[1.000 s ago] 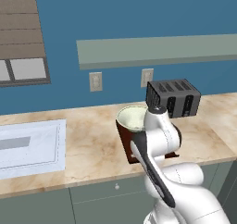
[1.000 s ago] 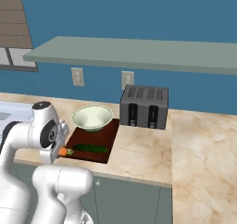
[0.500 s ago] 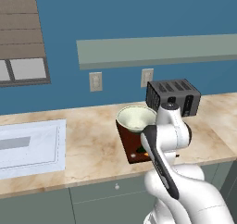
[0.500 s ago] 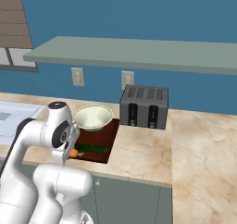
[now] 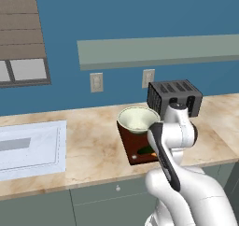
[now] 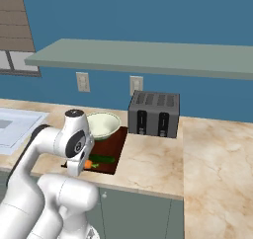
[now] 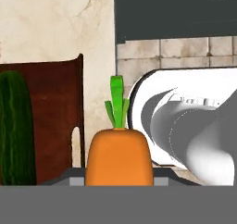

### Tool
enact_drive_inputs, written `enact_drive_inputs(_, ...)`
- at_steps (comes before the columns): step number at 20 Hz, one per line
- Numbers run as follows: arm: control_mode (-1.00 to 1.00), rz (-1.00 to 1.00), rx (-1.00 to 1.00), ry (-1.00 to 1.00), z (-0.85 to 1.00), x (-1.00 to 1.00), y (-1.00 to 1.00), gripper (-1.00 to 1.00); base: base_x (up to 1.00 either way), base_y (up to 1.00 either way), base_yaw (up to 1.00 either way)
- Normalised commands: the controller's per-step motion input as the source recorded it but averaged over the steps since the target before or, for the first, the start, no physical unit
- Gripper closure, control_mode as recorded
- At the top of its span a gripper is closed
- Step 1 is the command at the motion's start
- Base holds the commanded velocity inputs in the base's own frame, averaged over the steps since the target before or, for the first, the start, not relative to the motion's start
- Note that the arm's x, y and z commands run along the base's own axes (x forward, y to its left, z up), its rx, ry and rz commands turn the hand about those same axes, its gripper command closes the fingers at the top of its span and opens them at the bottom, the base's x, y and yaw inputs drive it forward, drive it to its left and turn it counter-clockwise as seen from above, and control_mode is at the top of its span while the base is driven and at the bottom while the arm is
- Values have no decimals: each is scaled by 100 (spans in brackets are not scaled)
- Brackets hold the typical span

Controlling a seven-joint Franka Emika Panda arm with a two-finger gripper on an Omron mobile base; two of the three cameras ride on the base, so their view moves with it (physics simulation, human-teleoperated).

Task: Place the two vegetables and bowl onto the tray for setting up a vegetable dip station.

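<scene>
Marbled bench point(image 5: 93, 145) below a blue wall, carrying a dark reddish-brown tray point(image 5: 132, 144) near its front edge. A pale green-white bowl point(image 5: 137, 119) occupies the tray's rear half; the cucumber point(image 7: 16, 126) lies on the front half. The carrot point(image 7: 119, 156) sits between the jaws, leafy tip outward, beside the tray's handle slot; whether the jaws clamp it cannot be told. A black toaster point(image 6: 154, 114) stands just right of the tray. Open bench extends left toward the white sink area point(image 5: 30, 145).
</scene>
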Motion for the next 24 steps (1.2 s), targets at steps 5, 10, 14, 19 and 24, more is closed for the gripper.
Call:
enact_drive_inputs(5,-100,0,0,0,-15,16,-14,100,0,0,0)
enact_drive_inputs(10,-100,0,1,0,-13,20,-8,100,0,0,0)
enact_drive_inputs(14,-100,0,1,2,-13,24,-1,100,0,0,0)
enact_drive_inputs(19,-100,0,1,6,-17,25,0,100,0,0,0)
enact_drive_inputs(24,-100,0,1,7,-23,18,0,100,0,0,0)
